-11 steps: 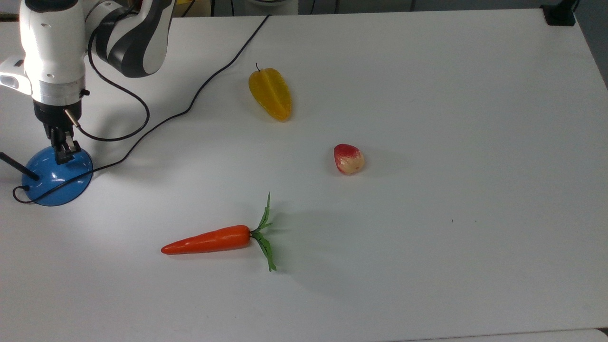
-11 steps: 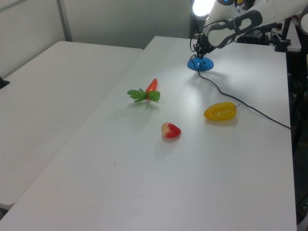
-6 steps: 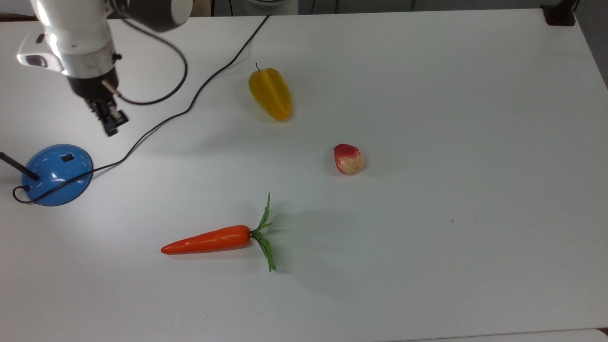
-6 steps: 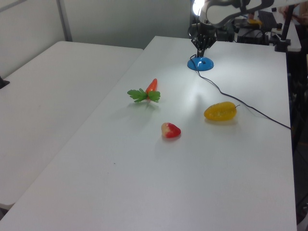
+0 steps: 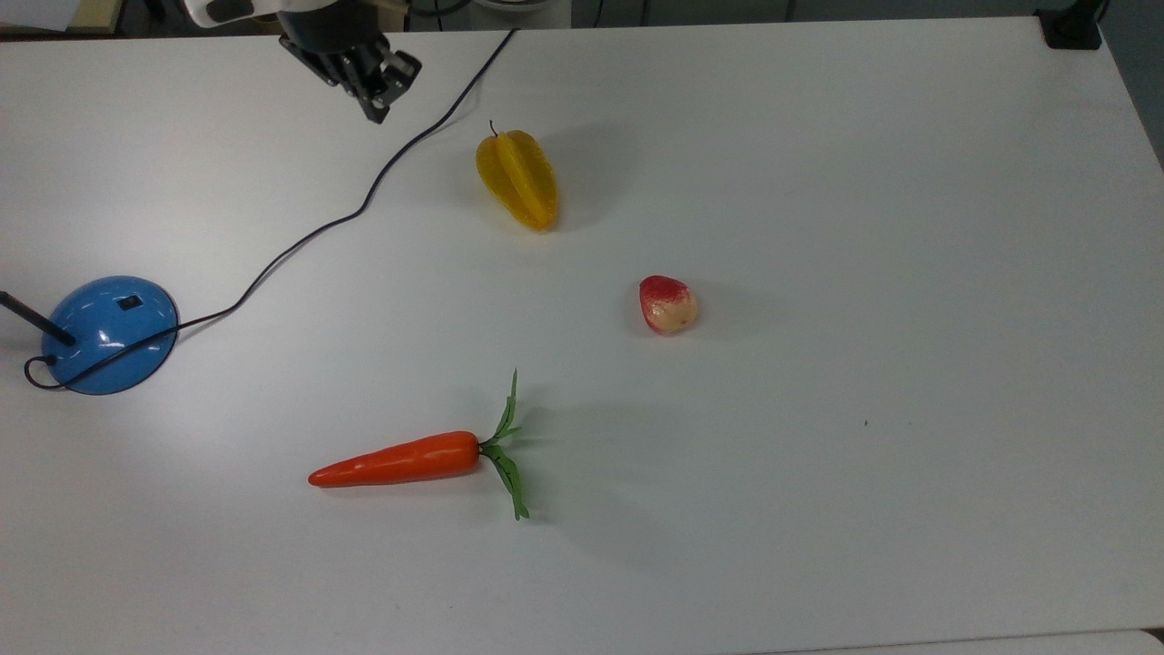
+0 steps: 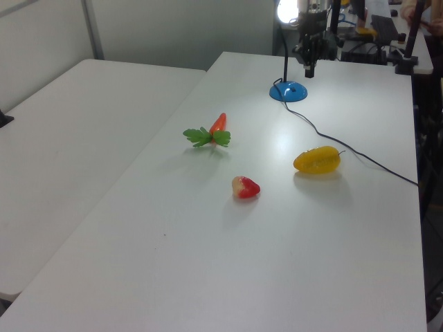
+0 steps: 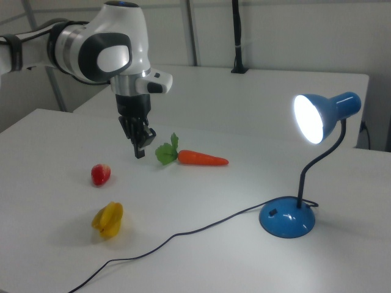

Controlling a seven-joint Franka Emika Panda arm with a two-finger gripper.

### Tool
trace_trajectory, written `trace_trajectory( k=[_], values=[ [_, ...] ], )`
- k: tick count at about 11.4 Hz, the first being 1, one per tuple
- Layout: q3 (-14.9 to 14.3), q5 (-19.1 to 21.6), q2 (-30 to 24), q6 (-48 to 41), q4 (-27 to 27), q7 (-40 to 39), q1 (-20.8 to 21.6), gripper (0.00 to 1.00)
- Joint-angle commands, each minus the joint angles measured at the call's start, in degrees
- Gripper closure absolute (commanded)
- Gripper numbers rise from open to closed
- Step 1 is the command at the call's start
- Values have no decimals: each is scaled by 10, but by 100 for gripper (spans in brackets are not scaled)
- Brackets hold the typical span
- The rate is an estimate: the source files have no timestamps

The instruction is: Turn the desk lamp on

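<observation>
The desk lamp's glossy blue base (image 5: 109, 335) sits at the top view's left edge, its small black switch (image 5: 130, 301) uncovered. In the right view the lamp (image 7: 287, 218) stands on a thin black stem, and its blue head (image 7: 321, 116) shines brightly. My gripper (image 5: 377, 102) hangs shut and empty in the air, far from the base, near the top view's upper edge beside the black cord (image 5: 300, 241). From the left view, the gripper (image 6: 309, 69) hovers just above and to the right of the base (image 6: 288, 91).
A yellow starfruit (image 5: 518, 179), a red-and-cream strawberry (image 5: 667, 304) and an orange carrot with green leaves (image 5: 400, 460) lie spread over the white table (image 5: 864, 273). The cord runs from the base to the table's far edge.
My gripper has lifted off the lamp base's switch and travelled up and toward the top view's upper right. The base and the fruit stayed put.
</observation>
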Motion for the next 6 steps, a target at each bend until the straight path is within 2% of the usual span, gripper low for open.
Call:
trace_trajectory(
  k=[1, 2, 3, 4, 5, 6],
  values=[
    [84, -11, -86, -6, -67, -120, -83, 75],
    [83, -15, -86, -14, -61, -139, -85, 61],
    [82, -22, -86, -15, -60, -140, -85, 38],
    [80, -25, -84, -16, -53, -140, -86, 11],
    [78, -25, -74, -31, -28, -139, -87, 0],
    [77, -25, -64, -53, -5, -141, -97, 0]
  ],
)
